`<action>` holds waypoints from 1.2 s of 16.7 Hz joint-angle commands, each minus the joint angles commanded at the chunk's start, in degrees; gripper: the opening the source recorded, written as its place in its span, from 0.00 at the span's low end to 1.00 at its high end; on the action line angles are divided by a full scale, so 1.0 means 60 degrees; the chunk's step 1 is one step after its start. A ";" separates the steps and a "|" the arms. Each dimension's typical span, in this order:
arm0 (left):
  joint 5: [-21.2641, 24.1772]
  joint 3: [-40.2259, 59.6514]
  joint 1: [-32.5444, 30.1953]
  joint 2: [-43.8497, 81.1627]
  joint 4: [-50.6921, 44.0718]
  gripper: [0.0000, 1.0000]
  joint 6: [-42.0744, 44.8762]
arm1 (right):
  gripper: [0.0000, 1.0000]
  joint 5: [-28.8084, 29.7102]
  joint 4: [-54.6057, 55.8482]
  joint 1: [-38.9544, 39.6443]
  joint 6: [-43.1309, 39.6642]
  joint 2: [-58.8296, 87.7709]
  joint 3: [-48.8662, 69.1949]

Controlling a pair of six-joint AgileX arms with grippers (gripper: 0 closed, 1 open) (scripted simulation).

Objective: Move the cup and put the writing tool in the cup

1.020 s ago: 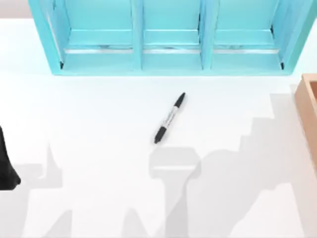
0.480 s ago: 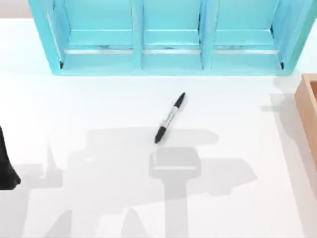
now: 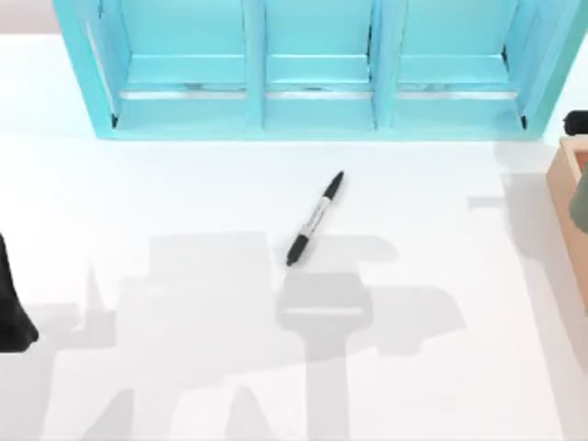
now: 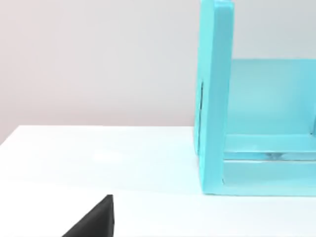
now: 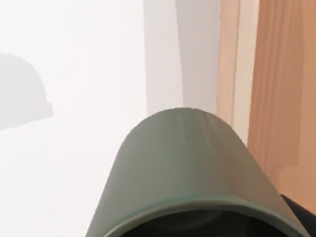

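On the white table [image 3: 184,202], the cup [image 3: 581,197] had just appeared at the right edge, apparently carried by the right arm; the grip itself I cannot tell. The marker [image 3: 314,219] lay unmoved.

**Bright, even light; soft grey shadows**

Blocky grey shadows spread across the white table [image 3: 184,193] below the marker [image 3: 314,219], edges soft. The shelf [image 3: 317,69] glows evenly, without glare. The cup [image 5: 187,168] looms blurred at close range.
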 joint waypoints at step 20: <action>0.0000 0.0000 0.0000 0.0000 0.0000 1.00 0.0000 | 0.00 0.0090 0.4121 0.2714 0.2580 0.1204 -0.2746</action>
